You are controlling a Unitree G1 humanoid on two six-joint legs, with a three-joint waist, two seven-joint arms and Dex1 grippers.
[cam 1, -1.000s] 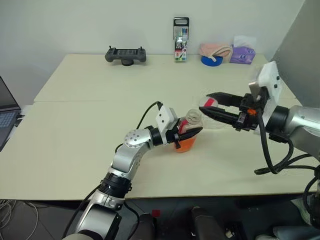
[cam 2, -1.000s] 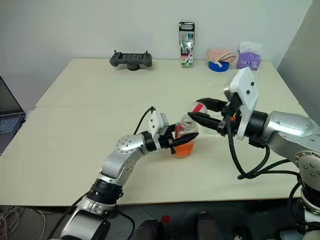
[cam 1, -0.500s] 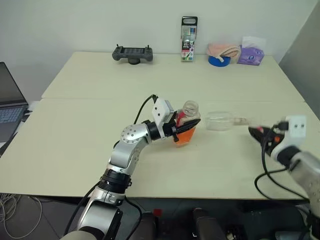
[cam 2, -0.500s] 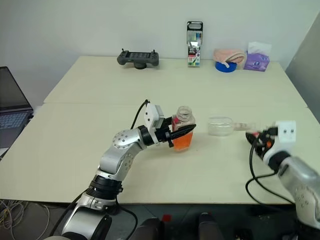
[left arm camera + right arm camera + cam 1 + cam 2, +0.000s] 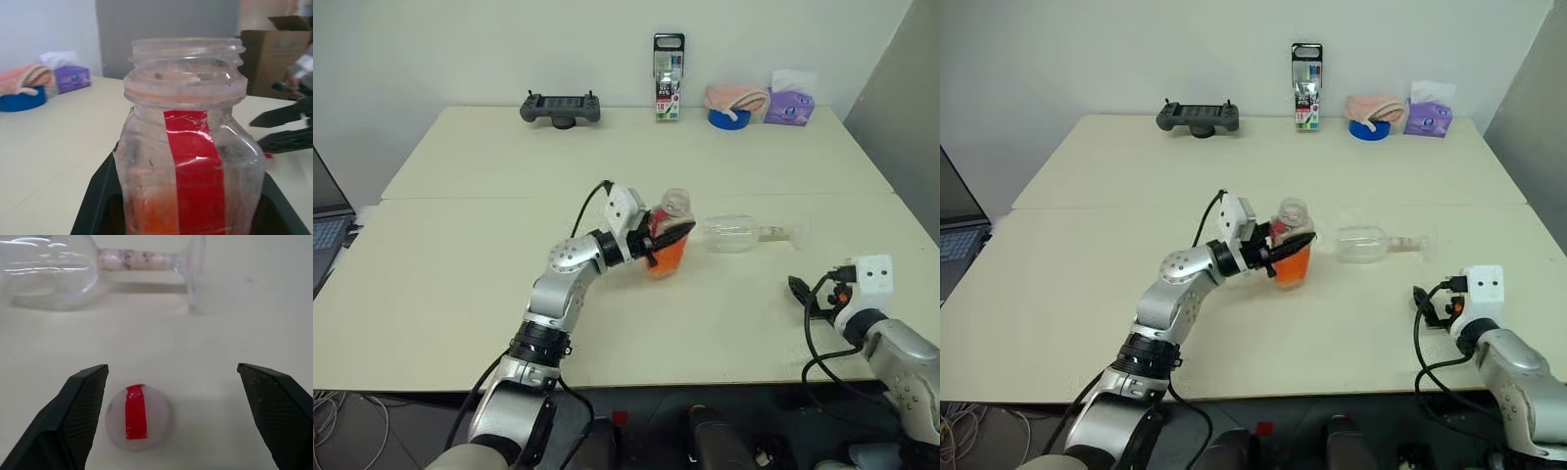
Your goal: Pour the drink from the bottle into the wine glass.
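My left gripper [image 5: 672,238] is shut on the bottle [image 5: 674,213] and holds it near the table's middle, a little tilted. The bottle's mouth [image 5: 188,49] is uncapped, and a red strip runs down its side. The orange drink [image 5: 663,262] fills its lower part. Just right of the bottle the clear wine glass [image 5: 734,233] lies on its side, foot to the right. My right gripper [image 5: 800,291] stands open low at the front right. The red-and-white cap [image 5: 138,417] lies on the table between its fingers, with the wine glass [image 5: 54,264] beyond.
Along the table's far edge are a black game controller [image 5: 560,107], a tall black-topped pen case [image 5: 668,77], a pink cloth on a blue bowl [image 5: 734,103] and a purple tissue pack [image 5: 788,106]. A laptop [image 5: 323,233] sits at the left edge.
My right gripper left the bottle's mouth with the cap, swung down to the front right and opened; the cap now lies on the table. My left gripper moved the bottle slightly forward.
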